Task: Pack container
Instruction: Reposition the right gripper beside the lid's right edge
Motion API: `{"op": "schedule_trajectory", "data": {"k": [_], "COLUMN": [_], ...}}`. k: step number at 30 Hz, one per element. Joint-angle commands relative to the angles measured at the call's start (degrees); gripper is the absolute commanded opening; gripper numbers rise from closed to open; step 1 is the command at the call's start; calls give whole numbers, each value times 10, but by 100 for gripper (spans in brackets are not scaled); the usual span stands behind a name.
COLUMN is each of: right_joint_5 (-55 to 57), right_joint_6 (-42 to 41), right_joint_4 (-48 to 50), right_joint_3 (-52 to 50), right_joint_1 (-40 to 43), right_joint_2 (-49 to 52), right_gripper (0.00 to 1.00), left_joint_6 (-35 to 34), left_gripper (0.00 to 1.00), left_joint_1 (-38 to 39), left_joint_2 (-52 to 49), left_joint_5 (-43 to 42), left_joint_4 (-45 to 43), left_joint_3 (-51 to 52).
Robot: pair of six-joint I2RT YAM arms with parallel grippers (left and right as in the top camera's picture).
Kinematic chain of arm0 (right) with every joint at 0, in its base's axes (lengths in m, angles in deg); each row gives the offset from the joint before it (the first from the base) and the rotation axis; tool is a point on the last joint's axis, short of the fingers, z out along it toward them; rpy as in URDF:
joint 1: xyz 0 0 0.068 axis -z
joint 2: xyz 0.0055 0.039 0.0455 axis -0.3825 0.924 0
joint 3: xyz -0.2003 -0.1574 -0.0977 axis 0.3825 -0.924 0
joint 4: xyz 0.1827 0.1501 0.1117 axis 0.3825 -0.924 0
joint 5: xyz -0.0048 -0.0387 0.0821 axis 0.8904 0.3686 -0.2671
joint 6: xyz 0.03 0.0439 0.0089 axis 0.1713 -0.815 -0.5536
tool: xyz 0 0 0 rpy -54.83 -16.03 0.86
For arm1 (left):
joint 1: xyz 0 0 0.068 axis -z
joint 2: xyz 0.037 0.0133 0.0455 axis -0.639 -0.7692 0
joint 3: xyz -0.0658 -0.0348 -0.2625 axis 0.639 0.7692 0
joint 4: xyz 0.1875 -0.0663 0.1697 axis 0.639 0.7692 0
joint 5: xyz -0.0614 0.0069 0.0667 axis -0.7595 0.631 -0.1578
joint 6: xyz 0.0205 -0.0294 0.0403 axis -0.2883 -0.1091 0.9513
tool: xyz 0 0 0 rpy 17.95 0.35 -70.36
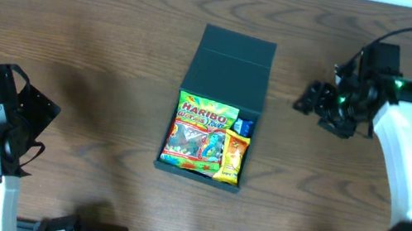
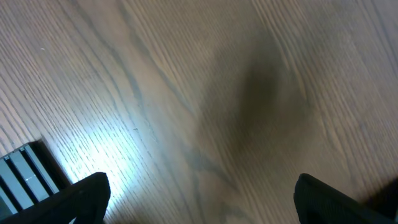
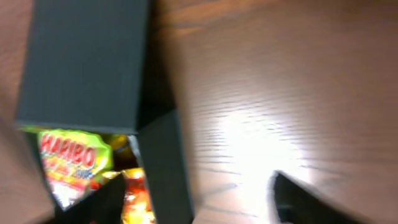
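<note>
Cardboard container (image 1: 188, 172) looks light and stiff; pinch its raised lid (image 1: 233, 53) at the far edge. Your right gripper (image 1: 307, 99) is half-open and empty; left gripper (image 2: 199, 196) wide.

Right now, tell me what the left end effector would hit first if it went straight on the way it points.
The bare wooden table. The open left end effector faces only wood grain in its wrist view, with nothing in the way. How far off the surface lies is unclear.
</note>
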Motion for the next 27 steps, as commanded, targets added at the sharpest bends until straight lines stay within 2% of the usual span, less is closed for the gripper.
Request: {"op": "schedule_trajectory", "data": {"k": [1, 2, 6, 10, 20, 27], "right_joint_5": [61, 54, -17, -81, -130, -206], "right_joint_6": [-55, -73, -102, -127, -155, -218], "right_joint_4": [25, 49, 168, 333, 488, 639], "right_joint_3": [-66, -94, -186, -249, -253, -253], "right_joint_1": [5, 6, 8, 19, 6, -16], "right_joint_2": [-33, -41, -43, -21, 103, 169], "right_gripper": [4, 1, 1, 1, 1, 1], "left_joint_6": [6, 6, 6, 6, 6, 6], "left_gripper": [95, 95, 95, 95, 95, 95], "left_joint_1": [-2, -2, -2, -2, -2, -2], "left_joint_2": [-1, -1, -1, -1, -1, -1], "left_joint_5": [9, 9, 9, 9, 9, 9], "left_joint_4": [1, 1, 1, 1, 1, 1], "left_joint_3": [-11, -11, -11, -11, -11, -11]}}
